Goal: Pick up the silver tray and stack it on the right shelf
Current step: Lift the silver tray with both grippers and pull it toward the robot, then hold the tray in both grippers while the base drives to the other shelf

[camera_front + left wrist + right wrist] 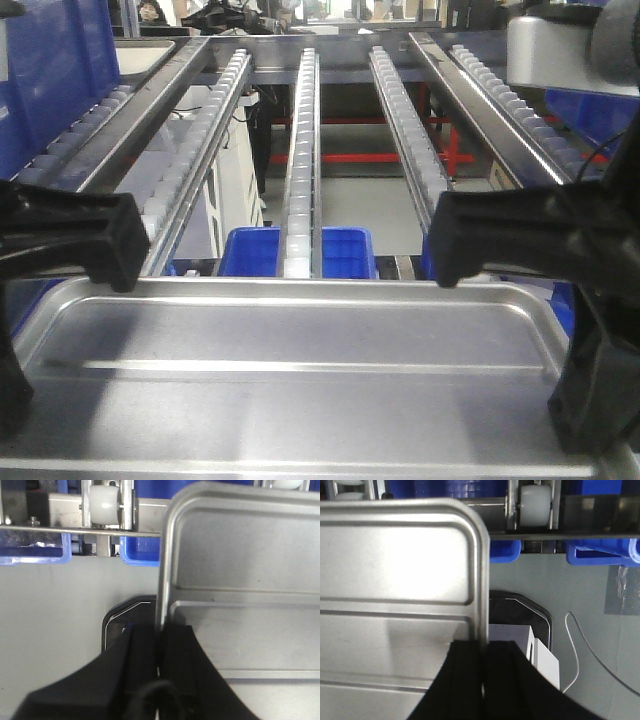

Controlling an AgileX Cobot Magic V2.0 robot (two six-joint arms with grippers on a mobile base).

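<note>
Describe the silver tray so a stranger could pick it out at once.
Start at the sloping roller rack filling the upper front view; in front of its near end is the silver tray, held at its side rims by the left gripper and right gripper. It is shallow, shiny steel with rounded corners and long raised ridges, unlike the blue plastic bins beneath the rack.
</note>
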